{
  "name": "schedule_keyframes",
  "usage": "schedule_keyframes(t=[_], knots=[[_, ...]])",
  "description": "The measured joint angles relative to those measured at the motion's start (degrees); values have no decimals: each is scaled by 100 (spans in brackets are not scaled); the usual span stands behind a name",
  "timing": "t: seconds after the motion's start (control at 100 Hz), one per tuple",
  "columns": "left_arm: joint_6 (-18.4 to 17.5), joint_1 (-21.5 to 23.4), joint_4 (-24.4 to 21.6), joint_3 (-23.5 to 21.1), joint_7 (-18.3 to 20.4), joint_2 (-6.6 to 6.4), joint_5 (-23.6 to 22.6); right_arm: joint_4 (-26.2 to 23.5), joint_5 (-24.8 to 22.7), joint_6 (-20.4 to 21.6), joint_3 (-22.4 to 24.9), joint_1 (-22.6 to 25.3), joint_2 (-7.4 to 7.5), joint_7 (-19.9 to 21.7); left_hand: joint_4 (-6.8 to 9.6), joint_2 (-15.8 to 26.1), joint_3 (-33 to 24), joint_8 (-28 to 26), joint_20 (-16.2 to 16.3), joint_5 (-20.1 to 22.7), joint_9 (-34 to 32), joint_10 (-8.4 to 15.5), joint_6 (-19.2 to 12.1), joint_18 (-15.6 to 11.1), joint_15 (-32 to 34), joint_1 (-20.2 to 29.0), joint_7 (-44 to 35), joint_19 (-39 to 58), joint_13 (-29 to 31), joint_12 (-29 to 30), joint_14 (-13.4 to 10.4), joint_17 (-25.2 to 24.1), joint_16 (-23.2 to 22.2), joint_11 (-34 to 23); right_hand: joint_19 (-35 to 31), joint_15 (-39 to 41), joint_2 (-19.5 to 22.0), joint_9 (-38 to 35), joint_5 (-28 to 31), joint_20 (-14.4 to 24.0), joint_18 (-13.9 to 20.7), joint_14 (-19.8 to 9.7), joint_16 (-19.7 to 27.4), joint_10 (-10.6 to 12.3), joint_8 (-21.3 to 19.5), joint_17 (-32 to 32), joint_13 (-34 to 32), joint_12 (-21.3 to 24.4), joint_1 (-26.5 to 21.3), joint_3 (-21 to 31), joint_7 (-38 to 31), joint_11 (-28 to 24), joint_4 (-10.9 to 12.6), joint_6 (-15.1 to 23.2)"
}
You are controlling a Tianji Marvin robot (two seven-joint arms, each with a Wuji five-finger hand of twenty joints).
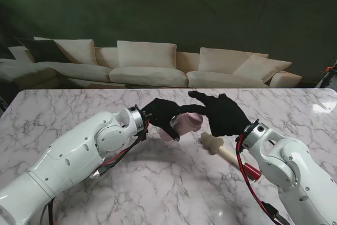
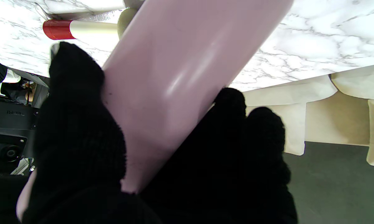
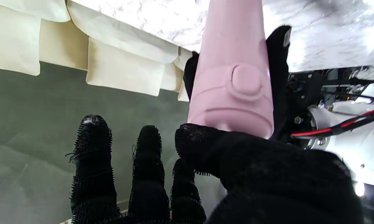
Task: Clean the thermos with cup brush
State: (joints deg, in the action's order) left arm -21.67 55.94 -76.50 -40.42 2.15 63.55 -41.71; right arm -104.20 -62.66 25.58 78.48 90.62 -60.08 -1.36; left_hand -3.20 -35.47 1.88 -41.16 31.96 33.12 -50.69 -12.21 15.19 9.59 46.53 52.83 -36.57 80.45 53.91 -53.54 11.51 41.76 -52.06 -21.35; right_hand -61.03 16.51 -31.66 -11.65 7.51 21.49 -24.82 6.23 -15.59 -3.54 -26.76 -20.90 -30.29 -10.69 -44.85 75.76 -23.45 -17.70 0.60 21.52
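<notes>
Pink thermos [image 1: 185,124] sits held off the marble table [image 1: 63,114], roughly centre, lying near horizontal between the two black-gloved hands. Left hand [image 1: 162,115] wraps its body: in the left wrist view the thumb [image 2: 78,102] presses one side of the barrel [image 2: 174,81] and the other fingers [image 2: 249,133] curl round the opposite side, so this hand is clamped on it. Lid end, with a round button [image 3: 247,79], points toward the right hand [image 1: 224,113].

Right hand is at that lid end. In the right wrist view its thumb [image 3: 202,146] lies against the lid's rim; three fingers [image 3: 92,155] stretch out straight, spread apart, clear of the thermos. It touches but does not grasp; fingers apart.

Cup brush [image 1: 226,151] lies flat on the table, nearer to me than the thermos and just under the right wrist: cream sponge head toward the thermos, pale handle, red tip [image 1: 251,170] toward the right forearm. Neither hand touches it.

Cream sofa [image 1: 147,64] beyond the far table edge.
</notes>
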Motion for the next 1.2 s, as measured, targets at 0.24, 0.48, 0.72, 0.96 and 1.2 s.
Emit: schedule_keyframes(t=[0.24, 0.48, 0.72, 0.96, 1.2], knots=[[-11, 19, -5, -17, -8, -1, -12, 85, -691, 219, -29, -204, 98, -11, 0, 0, 0, 4, 0, 0, 0, -3, 0, 0, 42, 0, 3, 0, 0, 0, 1, 0, -66, -2, 66, 45, 6, 0, -109, 210, 31, -40, 0, 7, 592, 208, -32, -7, 1046, -1210, -585, -1, -337, 141], [-11, 20, 8, -9, -12, -12, -13, 386, -852, 86, -277, -381, 129, -670, 0, 0, 0, 4, 0, 0, 0, -32, 0, 0, 55, 20, 3, 0, 0, 0, 18, 0, -73, -2, -12, 349, -205, 0, 188, 446, 46, -77, -255, -57, -230, 131, -323, -322, 2020, -1945, -1138, -797, -601, 53], [-9, 14, 29, 28, -4, -24, -7, 712, -827, -68, -586, -571, 119, -1296, -1, -2, 0, 58, 0, 0, 5, -42, -46, 1, 111, 26, 6, 0, 0, 5, 34, 0, -87, 9, -463, 1481, -246, -1642, 1190, 947, 50, -499, -1025, 482, -1114, -218, -1322, -966, 2739, -3357, -2008, -2251, -892, -699], [-5, 13, 43, 54, 1, -13, 7, 753, -624, -827, -889, -607, 22, -1594, -3, -2, 0, 155, 0, 0, 7, -31, -162, 44, 297, 76, 154, 69, 0, 26, 84, 0, -185, 138, -651, 1986, 678, -2694, 3236, 1201, 20, -535, -1323, 502, -1215, -371, -1884, -1152, 3357, -3950, -2593, -2455, -958, -1026], [-7, -3, 34, 76, 5, 4, 43, 788, 280, -996, -1038, -558, -98, -1400, -51, -2, 1, 154, 0, 0, 7, 1, -163, 9, 251, 76, 155, 80, 14, 24, 6, 0, -123, 138, -654, 1696, 1977, -1524, 1520, 1158, -20, -285, -1219, 101, -554, -150, -1204, -1108, 3851, -4809, -2097, -2427, -773, -1340]])
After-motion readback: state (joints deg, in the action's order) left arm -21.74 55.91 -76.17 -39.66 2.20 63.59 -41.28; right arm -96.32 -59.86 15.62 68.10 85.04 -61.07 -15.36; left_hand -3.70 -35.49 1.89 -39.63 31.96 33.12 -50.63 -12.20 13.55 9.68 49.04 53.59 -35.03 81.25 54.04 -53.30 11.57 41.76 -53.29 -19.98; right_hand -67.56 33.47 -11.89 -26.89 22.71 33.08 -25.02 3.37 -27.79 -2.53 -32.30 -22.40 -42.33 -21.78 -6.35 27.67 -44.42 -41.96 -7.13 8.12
